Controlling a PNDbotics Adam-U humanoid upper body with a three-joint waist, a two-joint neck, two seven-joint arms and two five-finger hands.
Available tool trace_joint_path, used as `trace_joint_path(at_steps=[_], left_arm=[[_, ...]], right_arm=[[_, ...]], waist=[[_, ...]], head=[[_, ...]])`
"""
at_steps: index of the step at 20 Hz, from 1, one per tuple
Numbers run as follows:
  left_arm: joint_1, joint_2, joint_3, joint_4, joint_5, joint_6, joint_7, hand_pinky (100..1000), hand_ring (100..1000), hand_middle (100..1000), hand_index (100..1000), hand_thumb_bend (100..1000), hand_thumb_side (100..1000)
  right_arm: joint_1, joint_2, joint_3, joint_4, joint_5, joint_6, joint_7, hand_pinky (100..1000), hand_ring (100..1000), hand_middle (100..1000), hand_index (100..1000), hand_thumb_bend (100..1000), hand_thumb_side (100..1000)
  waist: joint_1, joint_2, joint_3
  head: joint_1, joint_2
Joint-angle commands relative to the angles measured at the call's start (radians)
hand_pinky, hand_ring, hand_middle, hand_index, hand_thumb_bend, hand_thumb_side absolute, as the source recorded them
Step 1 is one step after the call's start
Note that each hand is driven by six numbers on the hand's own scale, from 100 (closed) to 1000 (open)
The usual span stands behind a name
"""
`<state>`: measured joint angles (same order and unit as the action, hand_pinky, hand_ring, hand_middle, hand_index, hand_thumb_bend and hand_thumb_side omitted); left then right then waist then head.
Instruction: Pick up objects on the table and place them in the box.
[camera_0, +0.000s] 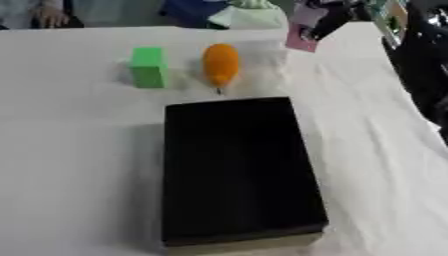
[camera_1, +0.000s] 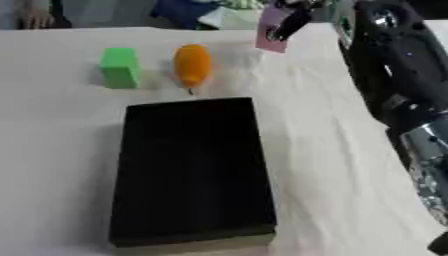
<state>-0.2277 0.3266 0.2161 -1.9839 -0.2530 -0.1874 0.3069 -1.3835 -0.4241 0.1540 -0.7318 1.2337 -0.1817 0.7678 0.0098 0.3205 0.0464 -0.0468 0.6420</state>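
Pinching one pink card (camera_1: 273, 31), the right robot hand (camera_1: 296, 19) hovers beyond one green block (camera_0: 149, 67), one orange fruit (camera_0: 220, 63), one black box (camera_0: 234, 167).

It looks like a lab: a bench (camera_0: 79, 165) under a white cloth (camera_1: 324, 165), with clutter along its far edge.

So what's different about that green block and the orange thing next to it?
The green block is boxy with flat faces and straight edges; the orange thing is rounded and elongated, tapering to a thin dark tip that points toward the black box. The block sits on the left, the orange thing on the right. Both lie on the white table just beyond the box, neither yet inside.
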Motion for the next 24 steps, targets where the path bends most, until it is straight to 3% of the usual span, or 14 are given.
trace_joint_path(at_steps=[1,6,16,24], left_arm=[[-0.005,0.023,0.011,-0.016,0.001,-0.001,-0.002,770,800,853,891,164,975],[-0.004,0.024,0.013,-0.016,-0.001,-0.001,-0.001,770,799,853,891,164,974],[-0.005,0.030,0.014,-0.016,-0.003,0.000,0.000,770,799,853,891,165,972],[-0.007,0.031,0.013,-0.016,-0.002,0.001,-0.002,770,798,853,894,166,972]], right_arm=[[-0.017,-0.042,0.012,-0.055,-0.033,-0.014,0.016,897,875,776,841,100,764],[0.004,-0.078,0.042,-0.141,-0.095,-0.049,0.036,896,870,771,837,100,763],[0.079,-0.167,0.147,-0.377,-0.241,-0.185,0.041,889,862,762,825,100,767],[0.141,-0.216,0.198,-0.567,-0.358,-0.205,0.071,881,842,748,817,100,781]], waist=[[0.000,-0.026,-0.001],[-0.002,-0.028,-0.001],[-0.006,-0.035,-0.017],[-0.008,-0.039,-0.022]], head=[[0.004,0.007],[0.011,0.010],[0.017,0.021],[0.016,0.023]])
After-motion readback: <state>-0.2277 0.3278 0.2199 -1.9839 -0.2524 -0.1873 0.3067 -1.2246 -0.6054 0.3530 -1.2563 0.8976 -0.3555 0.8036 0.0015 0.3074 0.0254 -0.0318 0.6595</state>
